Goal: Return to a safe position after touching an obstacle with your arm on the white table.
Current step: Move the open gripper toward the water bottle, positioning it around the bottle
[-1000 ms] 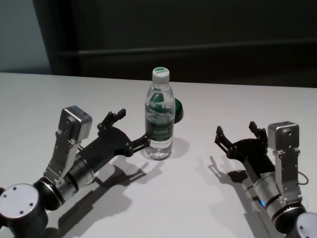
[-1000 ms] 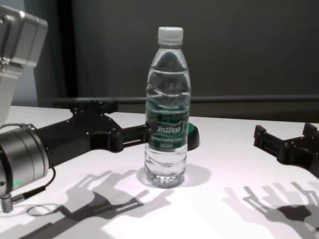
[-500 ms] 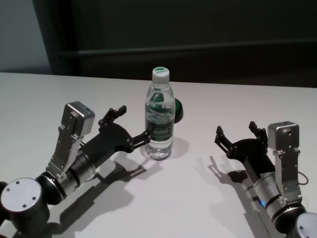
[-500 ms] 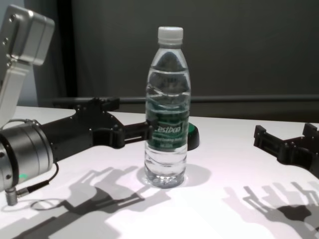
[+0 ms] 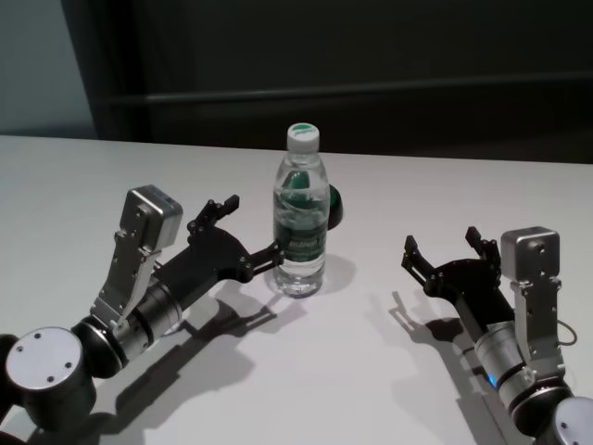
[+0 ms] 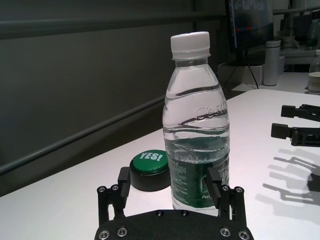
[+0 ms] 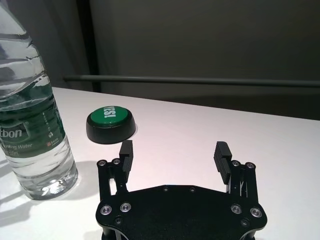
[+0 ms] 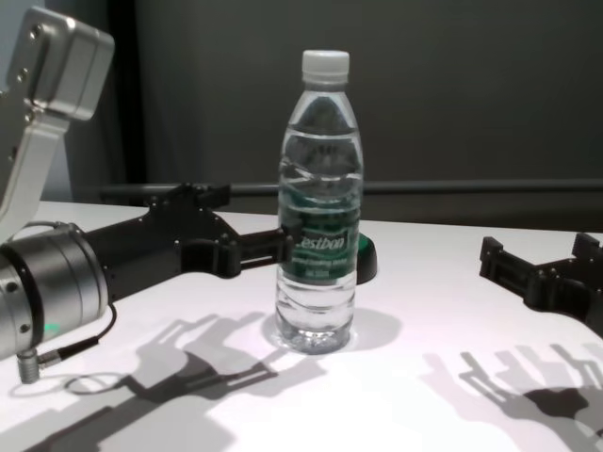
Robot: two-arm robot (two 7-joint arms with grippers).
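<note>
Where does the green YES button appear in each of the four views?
Head: green button just behind the bottle, on its right.
Left wrist: beside the bottle's base.
Right wrist: left of centre, beyond the left finger.
Chest: mostly hidden behind the bottle.
Shared landmark: the bottle.

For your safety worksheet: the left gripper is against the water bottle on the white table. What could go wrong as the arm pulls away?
1. The left gripper has one fingertip on the tall, upright bottle; a sideways drag could tip it.
2. The green button sits just behind; a falling bottle may strike it.
3. The right gripper is parked, open, nearby.
</note>
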